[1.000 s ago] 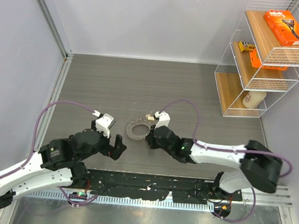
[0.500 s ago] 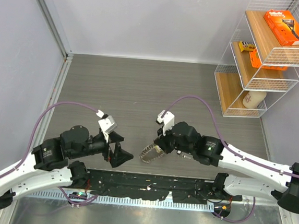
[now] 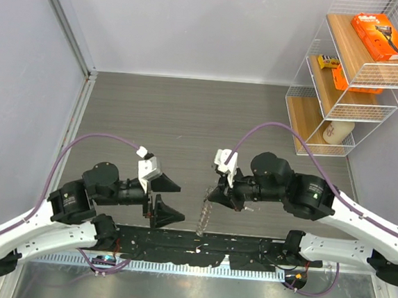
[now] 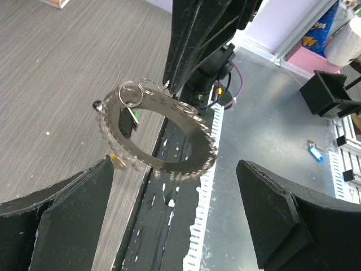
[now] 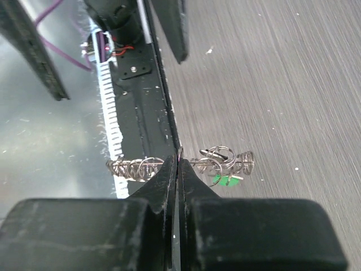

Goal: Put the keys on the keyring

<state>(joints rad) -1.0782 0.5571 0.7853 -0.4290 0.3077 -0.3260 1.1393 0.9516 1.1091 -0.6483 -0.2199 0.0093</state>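
Grey wood-grain worktop, pale walls, wire shelf far right of keyring. Keyring hangs above worktop, right jaws clenched on it; left jaws released, just left. A second ago it lay flat.

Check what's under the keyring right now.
The keyring hangs pinched in the right gripper's shut jaws, above the table's near edge and the black base rail. The patch straight beneath the ring is covered by the ring itself.
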